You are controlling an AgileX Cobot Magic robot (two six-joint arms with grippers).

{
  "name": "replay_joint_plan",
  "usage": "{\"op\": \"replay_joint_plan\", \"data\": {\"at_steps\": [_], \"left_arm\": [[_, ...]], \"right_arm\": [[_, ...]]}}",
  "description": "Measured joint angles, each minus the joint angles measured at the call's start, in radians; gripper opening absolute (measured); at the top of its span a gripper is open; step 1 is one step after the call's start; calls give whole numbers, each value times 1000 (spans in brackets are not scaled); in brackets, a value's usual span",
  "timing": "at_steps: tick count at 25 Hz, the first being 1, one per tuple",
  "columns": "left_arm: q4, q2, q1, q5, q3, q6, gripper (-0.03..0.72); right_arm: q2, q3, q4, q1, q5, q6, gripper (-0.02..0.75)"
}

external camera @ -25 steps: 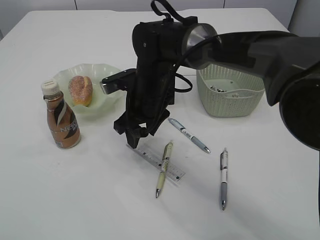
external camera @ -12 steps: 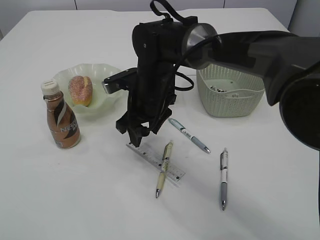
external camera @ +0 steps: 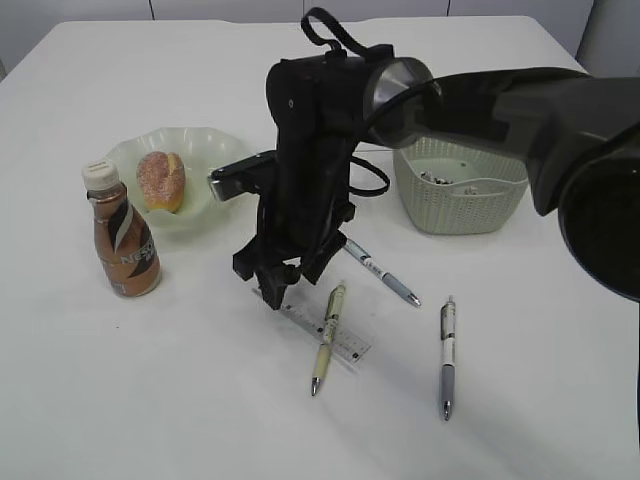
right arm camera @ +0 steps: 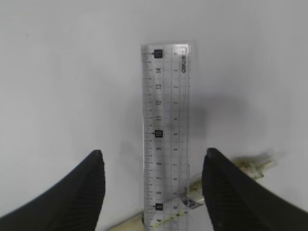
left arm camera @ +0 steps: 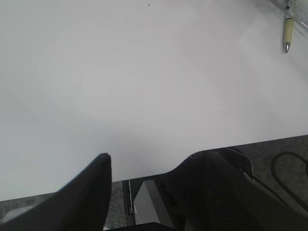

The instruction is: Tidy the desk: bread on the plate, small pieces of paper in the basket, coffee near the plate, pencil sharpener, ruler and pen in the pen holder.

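Note:
My right gripper (external camera: 270, 290) reaches across the middle of the desk (external camera: 150, 400) and hangs open over the far-left end of the clear ruler (external camera: 330, 335). In the right wrist view the ruler (right arm camera: 166, 120) runs lengthwise between the open fingers of that gripper (right arm camera: 154, 153), and a yellowish pen (right arm camera: 250, 166) crosses it. The bread (external camera: 161, 180) lies in the wavy green plate (external camera: 215, 140), and the coffee (external camera: 122, 235) stands just in front of it. My left gripper (left arm camera: 150, 161) is open and empty over the desk's front edge. The pen holder and pencil sharpener are out of view.
The yellowish pen (external camera: 326, 340) lies across the ruler. A blue-white pen (external camera: 380, 272) and a grey pen (external camera: 447, 355) lie to its right. The perforated basket (external camera: 460, 205) stands at the back right with small bits inside. The right arm blocks the view behind it.
My right gripper has come down and slightly right, closer to the ruler's end. Its jaws stay open. Nothing on the desk has moved.

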Motion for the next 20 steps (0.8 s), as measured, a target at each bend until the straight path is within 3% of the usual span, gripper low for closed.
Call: {"op": "replay_joint_plan", "data": {"at_steps": [20], "left_arm": [[0, 0, 0, 0, 0, 0, 445]], "right_arm": [[57, 14, -35, 3, -2, -8, 500]]}}
